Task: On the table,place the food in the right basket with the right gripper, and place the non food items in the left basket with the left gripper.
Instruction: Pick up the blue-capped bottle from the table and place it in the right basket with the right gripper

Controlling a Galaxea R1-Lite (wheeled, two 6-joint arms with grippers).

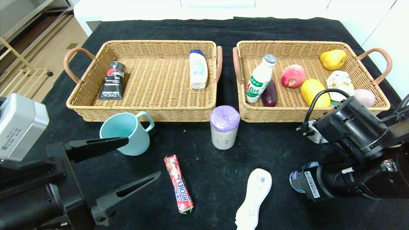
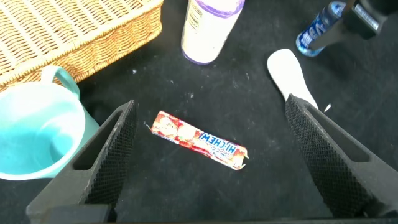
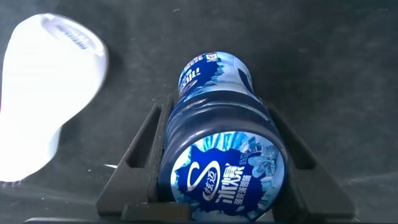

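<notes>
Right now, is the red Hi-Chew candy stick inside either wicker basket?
No, the red Hi-Chew candy stick lies on the black cloth table, in front of both baskets.

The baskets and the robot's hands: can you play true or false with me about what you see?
1. The right gripper is shut on the blue jar. True.
2. The teal mug sits inside the left basket. False: it stands on the table, in front of that basket.
3. The milk bottle lies in the right basket. True.
4. The left gripper is holding the candy stick. False: its jaws are open and empty, and the candy lies on the cloth.
5. The white curvy bottle lies on the table. True.
</notes>
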